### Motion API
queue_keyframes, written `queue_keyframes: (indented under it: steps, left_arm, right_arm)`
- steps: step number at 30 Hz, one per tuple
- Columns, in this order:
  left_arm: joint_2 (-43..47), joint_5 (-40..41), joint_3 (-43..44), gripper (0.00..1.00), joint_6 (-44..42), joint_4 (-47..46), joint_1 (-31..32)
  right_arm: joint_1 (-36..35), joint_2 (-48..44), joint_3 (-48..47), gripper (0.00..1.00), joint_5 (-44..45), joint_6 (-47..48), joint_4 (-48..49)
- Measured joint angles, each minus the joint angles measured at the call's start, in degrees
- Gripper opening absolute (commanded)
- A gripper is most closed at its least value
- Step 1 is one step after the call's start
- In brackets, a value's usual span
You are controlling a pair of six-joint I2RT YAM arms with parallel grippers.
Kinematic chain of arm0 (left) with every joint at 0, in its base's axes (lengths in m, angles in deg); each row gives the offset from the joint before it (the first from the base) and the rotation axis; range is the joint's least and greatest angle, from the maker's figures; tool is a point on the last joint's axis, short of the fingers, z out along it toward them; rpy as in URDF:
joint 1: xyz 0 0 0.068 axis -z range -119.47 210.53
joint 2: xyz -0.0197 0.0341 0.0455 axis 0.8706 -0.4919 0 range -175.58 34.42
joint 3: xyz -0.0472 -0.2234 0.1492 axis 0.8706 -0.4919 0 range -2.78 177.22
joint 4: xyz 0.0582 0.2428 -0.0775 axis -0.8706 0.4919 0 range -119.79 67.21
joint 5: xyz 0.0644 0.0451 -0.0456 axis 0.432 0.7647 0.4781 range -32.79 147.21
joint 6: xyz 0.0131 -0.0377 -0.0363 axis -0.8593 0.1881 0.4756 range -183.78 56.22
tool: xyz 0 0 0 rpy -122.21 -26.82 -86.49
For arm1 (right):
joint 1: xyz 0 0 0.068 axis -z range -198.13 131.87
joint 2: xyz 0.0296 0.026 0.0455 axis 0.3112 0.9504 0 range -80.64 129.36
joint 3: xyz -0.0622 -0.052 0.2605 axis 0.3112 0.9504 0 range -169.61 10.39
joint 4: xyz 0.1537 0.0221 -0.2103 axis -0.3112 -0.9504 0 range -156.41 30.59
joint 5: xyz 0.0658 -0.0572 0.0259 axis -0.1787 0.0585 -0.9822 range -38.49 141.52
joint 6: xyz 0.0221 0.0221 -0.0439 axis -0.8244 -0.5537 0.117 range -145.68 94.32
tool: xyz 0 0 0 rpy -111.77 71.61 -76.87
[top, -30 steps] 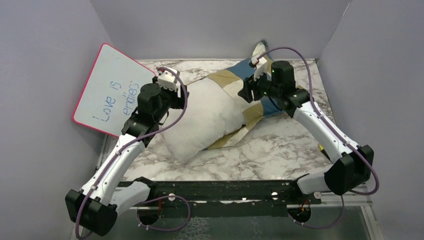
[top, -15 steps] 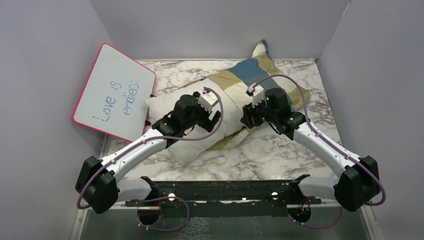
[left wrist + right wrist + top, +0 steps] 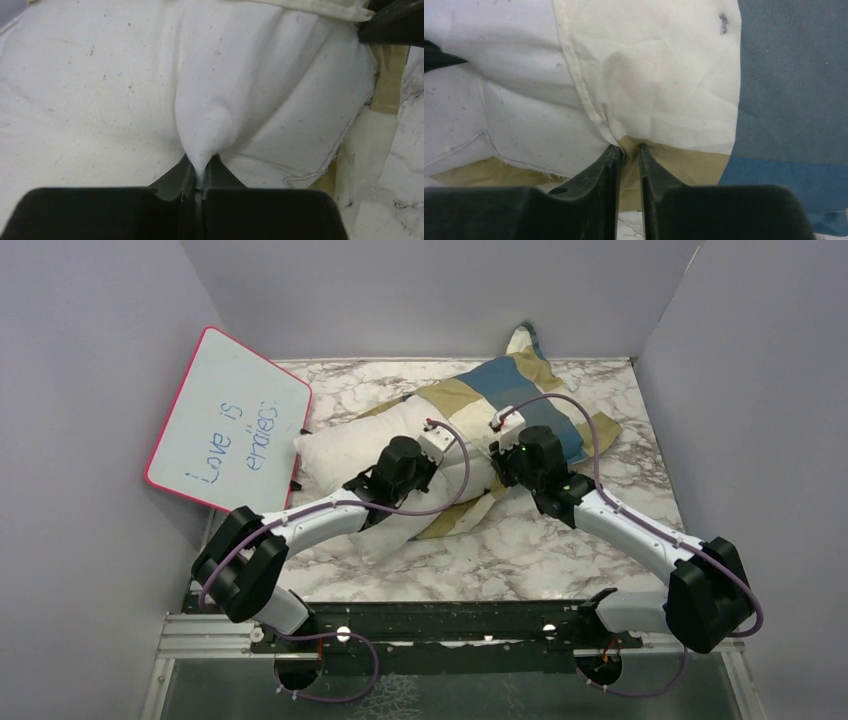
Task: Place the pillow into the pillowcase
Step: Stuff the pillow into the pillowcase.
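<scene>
- Pinching, left claw [image 3: 199, 172]: jaws closed on a raised fold of the pillow [image 3: 100, 90], with the white cloth drawn to a peak between the tips.
- Right claw [image 3: 629, 150]: jaws nearly together, nipping the pillowcase [image 3: 794, 75] at its cream-and-tan hem, where the hem lies over the pillow's white cloth.
- Pillow, location: on the marble table [image 3: 560, 540], lying on a slant. Its left end is bare and just beside the whiteboard [image 3: 225, 420]; its right end sits under the mouth of the pillowcase.
- Pillowcase, location: spread limp from the pillow's middle toward the far right of the table, its far tip reaching the back wall.
- Governing relation: pillow and pillowcase share one long axis, near-left to far-right. The unfilled length of the case lies to the far right of both claws.
- Claws, relative position: near each other at the mouth, the left on the pillow side and the right on the case side.
- Assessment: insertion looks partly done. The next move likely needs the left claw to push along the axis toward the far right while the right claw draws the hem the opposite way.
- Hazard, judged: a pull off that axis could bunch the hem.
</scene>
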Motion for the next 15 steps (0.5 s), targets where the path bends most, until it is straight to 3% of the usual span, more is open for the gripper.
queue_keyframes:
  steps: [3, 7, 15]
  left_arm:
    - [-0.1, 3.5, -0.2, 0.0, 4.0, -2.8, 0.4]
    - [-1.0, 7.3, 1.1, 0.0, 11.3, -3.5, 0.4]
    - [-5.0, 16.2, 6.4, 0.0, 27.6, -3.1, 0.0]
  right_arm:
    - [-0.2, 0.8, 0.0, 0.01, 0.7, 0.4, 2.0]
    - [0.0, 0.9, -0.7, 0.01, -3.3, -0.1, 3.3]
    - [0.4, 3.0, -2.9, 0.0, -23.8, -5.6, 10.5]
